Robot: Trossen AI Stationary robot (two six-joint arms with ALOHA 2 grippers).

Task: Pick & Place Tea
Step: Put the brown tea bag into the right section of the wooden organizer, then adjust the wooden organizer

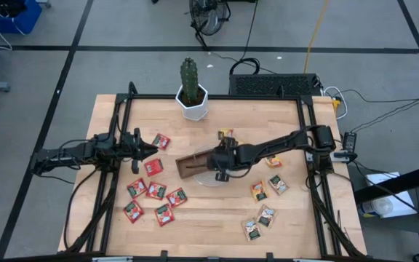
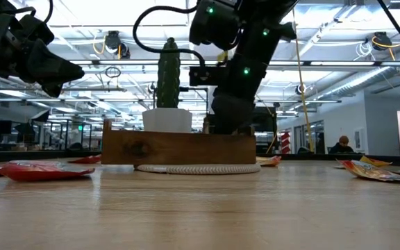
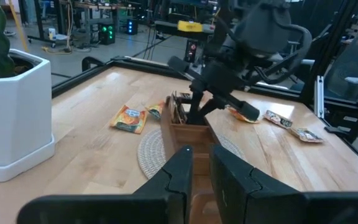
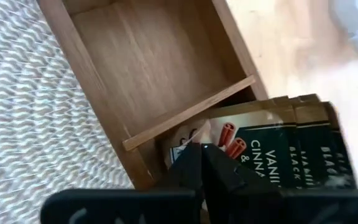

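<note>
Right wrist view: the right claw is pinched shut on a thin sachet over the wooden tray, just above dark sachets standing in one compartment. Beneath the tray lies a woven mat. Left claw hovers narrowly parted, empty, above red sachets scattered on the table.

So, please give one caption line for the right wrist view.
Shut right gripper over brown wooden tray, one compartment empty, dark sachets beside the divider.

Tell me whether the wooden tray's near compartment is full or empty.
Empty: the brown wooden tray's compartment shows bare wood, while sachets fill the next one beyond the divider.
</note>
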